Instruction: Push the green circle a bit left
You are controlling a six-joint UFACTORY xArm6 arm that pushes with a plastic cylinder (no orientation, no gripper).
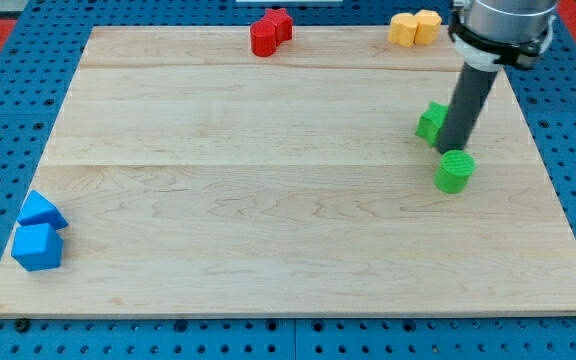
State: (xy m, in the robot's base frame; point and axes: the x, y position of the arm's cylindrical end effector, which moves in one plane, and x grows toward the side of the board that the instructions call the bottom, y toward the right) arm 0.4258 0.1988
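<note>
1 pale wooden board fills most of the view, resting on a blue pegboard surface. Next in size, the dark rod comes down at the view's right; my tip sits between 2 green blocks, holding nothing, just above the green circle and seemingly touching its top edge. That green cylinder block lies at the right, mid-height. A green angular block is partly hidden behind the rod. At the lower left, a blue cube touches a blue triangular block. Along the top edge lie a red star-like block and a yellow lobed block.
</note>
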